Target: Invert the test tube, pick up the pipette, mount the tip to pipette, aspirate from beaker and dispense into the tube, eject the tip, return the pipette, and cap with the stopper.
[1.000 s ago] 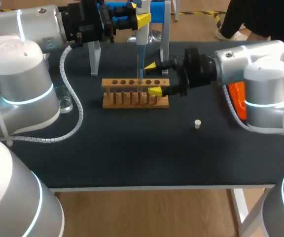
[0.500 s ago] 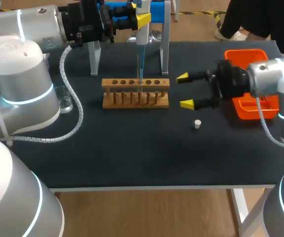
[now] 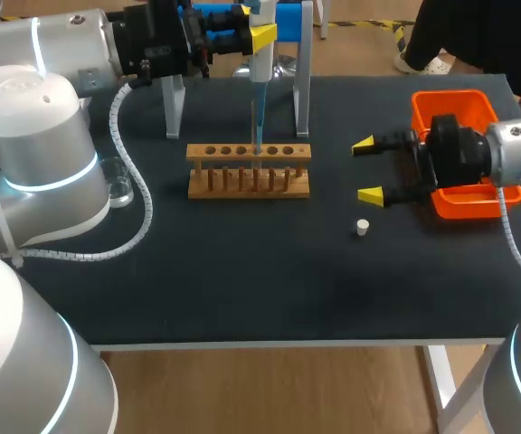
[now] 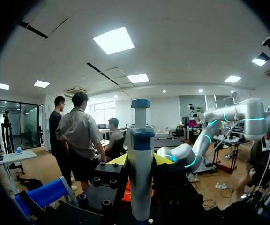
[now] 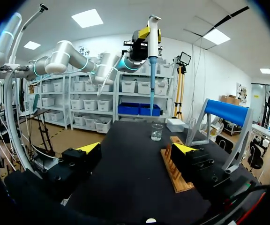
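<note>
Head view: liquid transfer under way, judged past the midpoint; capping not yet begun.
Small white stopper [image 3: 362,227] lies on the dark table [image 3: 242,280], near the camera-side finger of the right gripper [image 3: 367,169] but outside its jaws, which stand wide and empty beside an orange plastic tray [image 3: 455,96]. Further back is the wooden tube rack [image 3: 249,170], with a clear glass beaker [image 3: 118,181] well apart on its left. White pipette with a blue tip [image 3: 260,68], clamped upright in the left gripper [image 3: 259,36], points into a rack hole; the tube there cannot be made out. Outstanding, by judgement: tip ejection, pipette return, stoppering.
</note>
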Controlling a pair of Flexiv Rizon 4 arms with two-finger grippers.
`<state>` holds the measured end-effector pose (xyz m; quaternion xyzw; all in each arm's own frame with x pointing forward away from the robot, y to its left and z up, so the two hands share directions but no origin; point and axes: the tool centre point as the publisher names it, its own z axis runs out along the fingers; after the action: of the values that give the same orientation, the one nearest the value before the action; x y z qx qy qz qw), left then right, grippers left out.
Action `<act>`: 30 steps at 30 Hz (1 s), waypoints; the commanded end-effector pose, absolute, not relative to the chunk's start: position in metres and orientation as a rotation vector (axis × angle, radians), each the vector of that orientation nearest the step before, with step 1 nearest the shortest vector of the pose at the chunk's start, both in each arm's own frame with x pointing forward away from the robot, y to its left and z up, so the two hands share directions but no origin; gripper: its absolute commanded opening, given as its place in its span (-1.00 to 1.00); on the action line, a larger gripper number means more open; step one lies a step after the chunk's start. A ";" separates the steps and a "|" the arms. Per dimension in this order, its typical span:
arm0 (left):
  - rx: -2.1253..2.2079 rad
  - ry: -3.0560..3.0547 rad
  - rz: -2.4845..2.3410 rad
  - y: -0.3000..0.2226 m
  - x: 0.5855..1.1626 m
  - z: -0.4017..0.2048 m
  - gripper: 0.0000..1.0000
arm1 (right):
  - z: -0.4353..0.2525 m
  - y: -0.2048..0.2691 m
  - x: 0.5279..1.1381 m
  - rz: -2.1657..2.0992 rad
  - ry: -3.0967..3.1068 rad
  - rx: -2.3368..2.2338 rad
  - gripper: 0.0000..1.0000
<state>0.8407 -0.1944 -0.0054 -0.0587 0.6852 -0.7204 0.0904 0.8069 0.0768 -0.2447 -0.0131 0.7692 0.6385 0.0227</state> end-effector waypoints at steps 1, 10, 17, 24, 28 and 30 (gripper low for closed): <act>-0.172 2.035 -2.143 -0.194 0.840 -0.006 -1.00 | -0.244 0.077 0.806 1.974 2.384 -0.039 1.00; -0.172 2.035 -2.143 -0.194 0.840 -0.006 -1.00 | -0.244 0.077 0.806 1.974 2.384 -0.039 1.00; -0.138 1.990 -2.140 -0.174 0.845 -0.013 -1.00 | -0.244 0.077 0.806 1.974 2.384 -0.039 1.00; -0.121 1.957 -2.119 -0.131 0.850 -0.018 -1.00 | -0.244 0.077 0.806 1.974 2.384 -0.039 1.00; -0.135 1.964 -2.085 -0.105 0.856 -0.023 -1.00 | -0.244 0.077 0.806 1.974 2.384 -0.039 1.00; -0.154 1.976 -2.068 -0.092 0.861 -0.026 -1.00 | -0.244 0.077 0.806 1.974 2.384 -0.039 1.00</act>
<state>0.8670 -0.1230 -0.0248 -0.0553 0.6782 -0.7186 0.1435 0.8072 0.0772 -0.2449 -0.0131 0.7690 0.6387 0.0227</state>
